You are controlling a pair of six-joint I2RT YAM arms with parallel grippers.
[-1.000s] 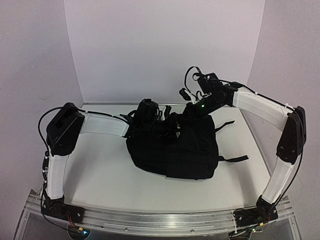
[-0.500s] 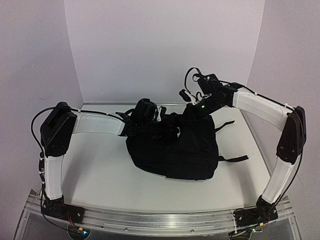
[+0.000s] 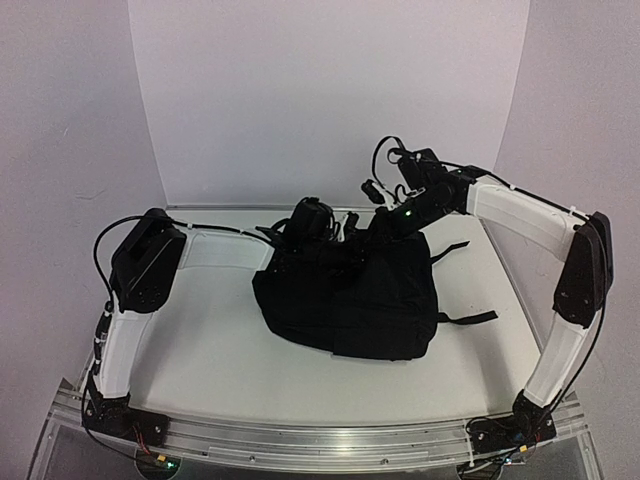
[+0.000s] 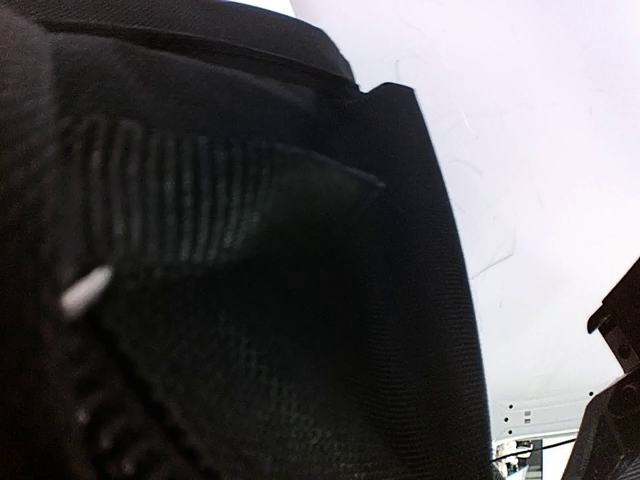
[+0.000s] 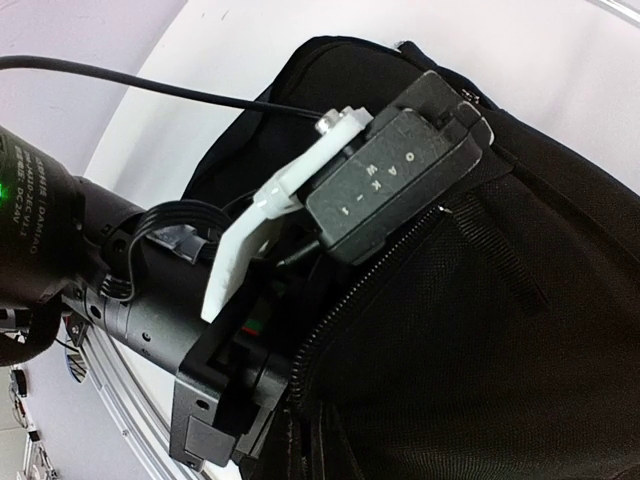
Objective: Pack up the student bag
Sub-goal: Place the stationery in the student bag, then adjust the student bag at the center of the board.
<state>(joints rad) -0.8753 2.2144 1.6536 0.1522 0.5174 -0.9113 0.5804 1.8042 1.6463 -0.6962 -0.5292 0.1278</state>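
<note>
The large, soft, rounded fabric student bag (image 3: 345,300) was black all over. Its flat webbing strap (image 4: 200,200) was ribbed with fine parallel ridges carrying a faint grey-green sheen, its inner fabric was a fine black mesh weave, and a small white tab (image 4: 85,290) showed pale against it. The flat table (image 3: 200,350) was plain white, the smooth backdrop walls (image 3: 320,100) white with a faint lilac cast, and the long metal rail (image 3: 320,440) silver. The jointed left arm (image 3: 222,250) and right arm (image 3: 520,215) were white along their links and black at their joints. A small green light (image 3: 408,212) glowed on the right one, and a black boxy camera block (image 5: 400,170) bore white lettering beside a white plastic bracket (image 5: 250,240).
</note>
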